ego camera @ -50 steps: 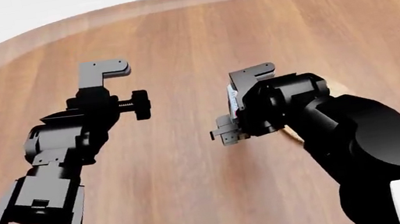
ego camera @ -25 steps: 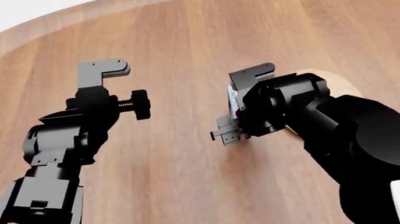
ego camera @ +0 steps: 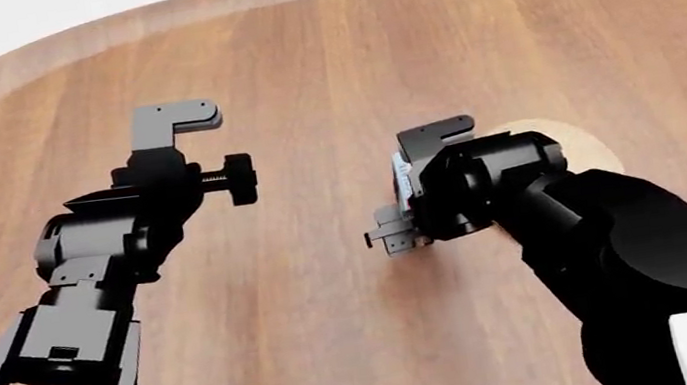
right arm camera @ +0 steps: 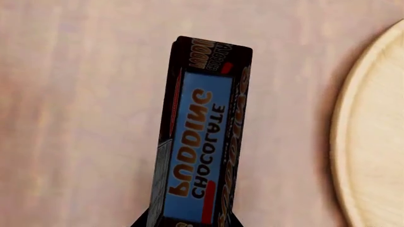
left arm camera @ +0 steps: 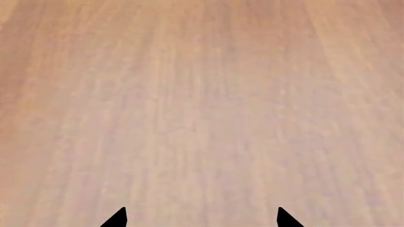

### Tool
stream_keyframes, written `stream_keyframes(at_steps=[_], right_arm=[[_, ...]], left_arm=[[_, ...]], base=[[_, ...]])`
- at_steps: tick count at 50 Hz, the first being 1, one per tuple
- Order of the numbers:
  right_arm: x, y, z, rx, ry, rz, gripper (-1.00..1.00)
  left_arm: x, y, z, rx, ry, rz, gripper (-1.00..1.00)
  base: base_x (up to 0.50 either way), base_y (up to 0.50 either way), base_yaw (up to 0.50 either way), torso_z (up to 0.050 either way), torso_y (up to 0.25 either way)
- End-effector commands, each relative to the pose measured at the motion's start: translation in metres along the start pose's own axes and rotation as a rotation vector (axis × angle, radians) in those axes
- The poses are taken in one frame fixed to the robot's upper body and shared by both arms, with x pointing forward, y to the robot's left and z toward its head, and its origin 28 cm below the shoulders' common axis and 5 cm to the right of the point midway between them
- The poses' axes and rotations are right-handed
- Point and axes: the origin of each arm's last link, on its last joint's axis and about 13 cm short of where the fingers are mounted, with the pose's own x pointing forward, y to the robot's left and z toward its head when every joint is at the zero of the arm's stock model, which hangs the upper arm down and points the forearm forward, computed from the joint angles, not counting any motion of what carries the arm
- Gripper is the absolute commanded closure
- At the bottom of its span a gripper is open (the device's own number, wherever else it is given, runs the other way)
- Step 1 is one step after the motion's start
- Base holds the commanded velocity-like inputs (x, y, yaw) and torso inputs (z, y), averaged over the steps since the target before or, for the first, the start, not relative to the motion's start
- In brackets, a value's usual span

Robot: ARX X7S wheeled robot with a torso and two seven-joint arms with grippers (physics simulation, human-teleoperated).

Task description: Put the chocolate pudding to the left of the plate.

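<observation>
— Where is the chocolate pudding sitting against the fingers?

— Between them. In the right wrist view the carton runs straight out from the right gripper, its near end seated between the two dark fingertips at the frame edge, its far end sticking well beyond them. The fingers are closed in on the narrow carton, one on each dark side.

— Any writing?

— Yes. The light blue face reads "CHOCOLATE" in black and "PUDDING" in orange, seen upside down from that camera. The dark end flap carries small orange lettering too blurred to read for sure.

— And the plate?

— Beside the carton, off to one side of the fingers, apart from it with bare wood between. Only a curved part of its pale rim shows. From the head view the plate peeks out behind the right arm, on the right of the right gripper, and just a sliver of the carton is visible.

— The other arm?

— The left gripper holds nothing; its two fingertips stand wide apart over bare wooden table. In the head view the left gripper is well apart from the carton.
</observation>
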Motion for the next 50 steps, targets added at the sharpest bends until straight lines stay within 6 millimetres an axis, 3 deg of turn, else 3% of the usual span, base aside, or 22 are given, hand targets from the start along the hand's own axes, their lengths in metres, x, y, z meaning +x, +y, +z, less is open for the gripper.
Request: stream_keyframes(at_steps=[1, 21, 29, 39, 50], right_arm=[[0.003, 0.000, -0.005, -0.009, 0.028, 0.007, -1.00], [-0.011, 0.000, 0.013, -0.007, -0.035, 0.006, -1.00], [-0.017, -0.001, 0.023, -0.002, -0.086, 0.012, -1.00], [-0.017, 0.000, 0.028, -0.002, -0.165, 0.016, -1.00], [-0.046, -0.008, -0.013, 0.005, -0.270, 0.091, -1.00]], left_arm=[[-0.001, 0.001, 0.001, 0.000, -0.001, 0.002, -1.00], [-0.009, -0.001, 0.003, 0.014, -0.038, -0.004, -1.00], [-0.018, 0.000, 0.003, 0.008, -0.054, -0.010, -1.00], [-0.046, -0.003, -0.001, 0.012, -0.113, -0.041, -1.00], [-0.087, -0.003, -0.009, 0.001, -0.214, -0.093, -1.00]], base=[[0.00, 0.00, 0.00, 0.000, 0.000], [0.00, 0.00, 0.00, 0.000, 0.005], [0.00, 0.00, 0.00, -0.007, 0.250], [0.00, 0.00, 0.00, -0.007, 0.250], [0.00, 0.00, 0.00, -0.008, 0.250]])
